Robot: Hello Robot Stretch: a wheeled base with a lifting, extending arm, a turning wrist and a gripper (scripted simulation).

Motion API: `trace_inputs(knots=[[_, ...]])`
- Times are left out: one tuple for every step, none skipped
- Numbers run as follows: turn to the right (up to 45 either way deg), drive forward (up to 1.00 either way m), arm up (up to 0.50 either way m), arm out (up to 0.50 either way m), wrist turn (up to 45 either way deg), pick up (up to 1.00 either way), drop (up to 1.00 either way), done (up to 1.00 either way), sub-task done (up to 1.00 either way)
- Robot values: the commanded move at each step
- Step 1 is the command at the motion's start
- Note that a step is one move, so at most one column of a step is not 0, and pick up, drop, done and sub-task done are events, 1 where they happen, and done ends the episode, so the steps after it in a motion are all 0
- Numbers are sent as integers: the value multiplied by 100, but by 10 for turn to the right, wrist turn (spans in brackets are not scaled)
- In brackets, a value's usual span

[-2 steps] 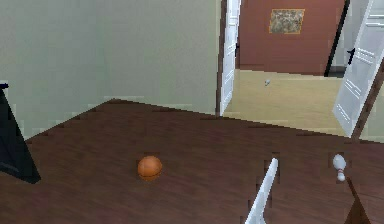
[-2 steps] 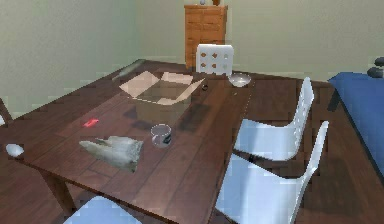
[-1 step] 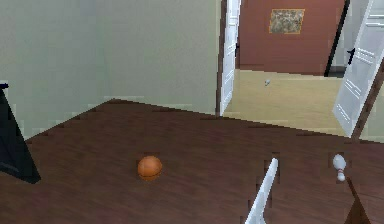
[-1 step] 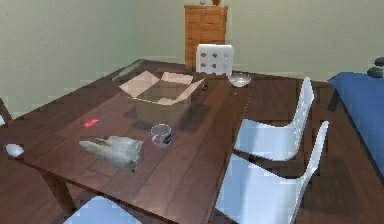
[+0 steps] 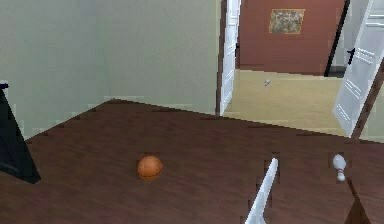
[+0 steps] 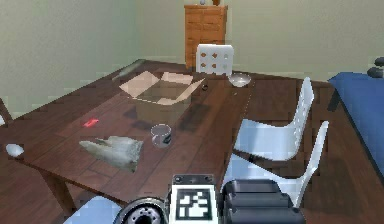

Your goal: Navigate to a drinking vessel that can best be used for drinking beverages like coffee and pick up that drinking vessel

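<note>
A small grey cup [image 6: 160,132] is seen on the dark wooden table [image 6: 60,125], just nearer than an open cardboard box [image 6: 162,92] and right of a crumpled pale sheet [image 6: 112,150]. The gripper [image 6: 145,212] is placed at the near edge; its fingers cannot be made out, so its state and any load cannot be told. An orange ball [image 5: 150,167] lies on the floor.

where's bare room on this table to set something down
Bare tabletop lies between the small grey cup and the white chairs, and along the left side around the small red thing. Crowded: the middle, where the open cardboard box, cup and crumpled grey thing sit close.
</note>
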Motion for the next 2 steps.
trace_inputs(knots=[[0, 0, 0, 50, 0, 0, 0, 0, 0], [0, 0, 0, 0, 450, 0, 0, 0, 0]])
